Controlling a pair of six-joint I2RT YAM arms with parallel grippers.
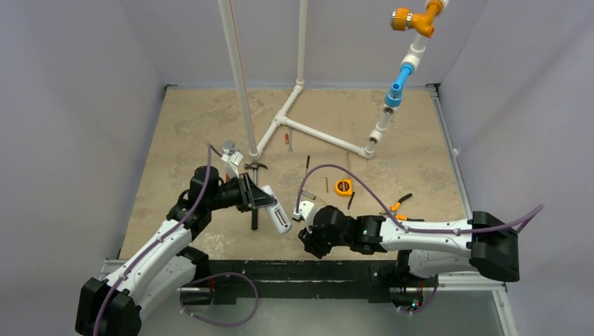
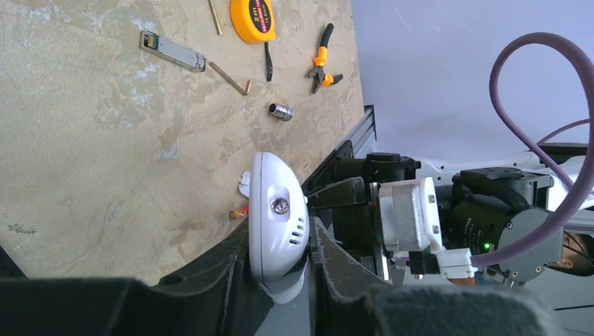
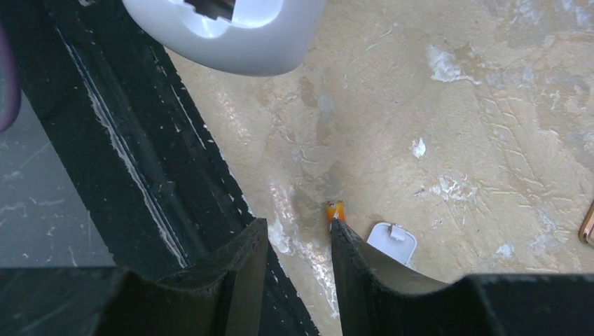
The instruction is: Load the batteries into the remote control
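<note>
my left gripper (image 2: 278, 241) clamps the remote control (image 2: 277, 185) steady, ready for filling. my right gripper (image 3: 298, 245) hangs with jaws apart, empty, beside 1 battery (image 3: 335, 210).

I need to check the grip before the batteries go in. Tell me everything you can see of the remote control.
The remote control is a slim handset of glossy white plastic. Its rounded end shows a small clear bulb and a few short slots. The right wrist view shows a notched opening in it. The fingers of the left gripper clamp its sides and hold it raised over the table. Nothing else touches it.
</note>
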